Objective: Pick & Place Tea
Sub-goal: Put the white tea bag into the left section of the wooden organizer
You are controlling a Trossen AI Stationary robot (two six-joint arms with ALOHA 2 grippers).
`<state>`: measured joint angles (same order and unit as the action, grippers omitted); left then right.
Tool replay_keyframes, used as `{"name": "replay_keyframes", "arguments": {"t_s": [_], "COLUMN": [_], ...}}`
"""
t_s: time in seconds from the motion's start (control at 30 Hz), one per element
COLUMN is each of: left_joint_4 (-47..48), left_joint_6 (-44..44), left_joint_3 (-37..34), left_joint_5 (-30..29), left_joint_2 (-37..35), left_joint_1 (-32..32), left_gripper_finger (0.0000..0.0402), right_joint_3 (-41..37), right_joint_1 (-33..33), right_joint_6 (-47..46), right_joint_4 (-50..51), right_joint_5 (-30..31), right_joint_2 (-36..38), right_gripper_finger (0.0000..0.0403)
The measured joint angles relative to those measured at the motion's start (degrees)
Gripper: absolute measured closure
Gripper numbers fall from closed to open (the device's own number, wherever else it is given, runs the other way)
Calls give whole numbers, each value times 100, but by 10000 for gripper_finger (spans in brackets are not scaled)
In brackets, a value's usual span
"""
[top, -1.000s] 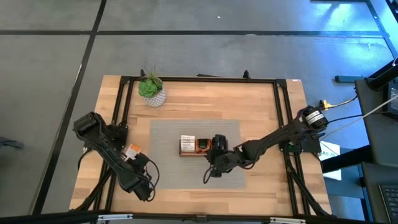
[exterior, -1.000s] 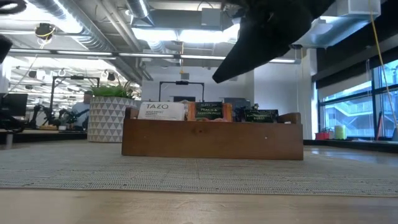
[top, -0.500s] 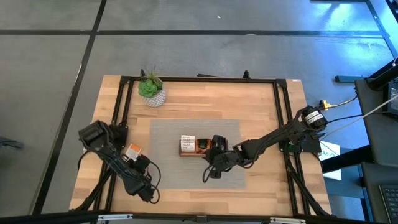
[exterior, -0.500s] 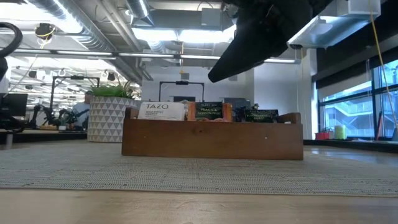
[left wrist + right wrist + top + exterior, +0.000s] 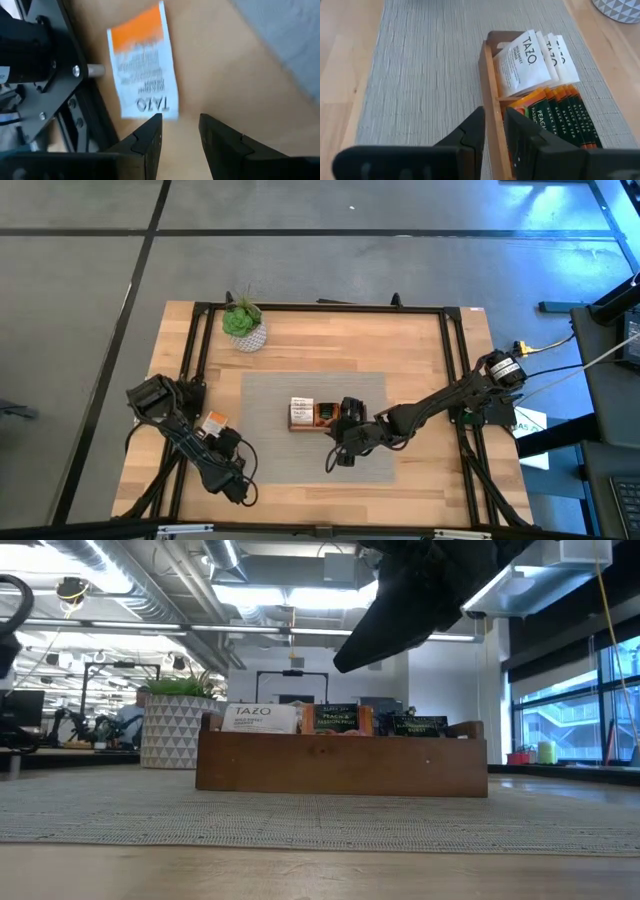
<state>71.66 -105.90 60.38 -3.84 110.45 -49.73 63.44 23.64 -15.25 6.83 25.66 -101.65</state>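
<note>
Left gripper [image 5: 180,132] slightly parted, empty, at table's [image 5: 420,345] left edge beside white-and-orange sachet [image 5: 144,65]. Right gripper [image 5: 494,131] narrowly parted over tray [image 5: 490,85] wall; mat [image 5: 425,75] bare alongside.

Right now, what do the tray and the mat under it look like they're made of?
The tray looks like brown wood with a smooth, dull finish; faint grain shows on its front wall. The mat seems to be grey woven fabric or fibre, judging by its fine ribbed texture.
</note>
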Motion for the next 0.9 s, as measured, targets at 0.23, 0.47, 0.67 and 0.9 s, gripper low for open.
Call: {"name": "replay_keyframes", "arguments": {"t_s": [0.23,0.47,0.67,0.9], "left_joint_4": [26,33,41,-2], "left_joint_6": [-635,-693,-619,-596], "left_joint_3": [-4,-70,-279,-471], "left_joint_5": [-371,-110,70,189], "left_joint_2": [4,9,9,-1], "left_joint_1": [28,34,35,33], "left_gripper_finger": [272,272,272,272], "right_joint_3": [0,0,0,0], "right_joint_1": [0,2,2,2], "right_joint_6": [-120,-122,-224,-247], "right_joint_4": [-211,-402,-437,-433], "right_joint_5": [-212,-484,-488,-493], "right_joint_2": [0,0,0,0], "right_gripper_finger": [326,326,326,326]}}
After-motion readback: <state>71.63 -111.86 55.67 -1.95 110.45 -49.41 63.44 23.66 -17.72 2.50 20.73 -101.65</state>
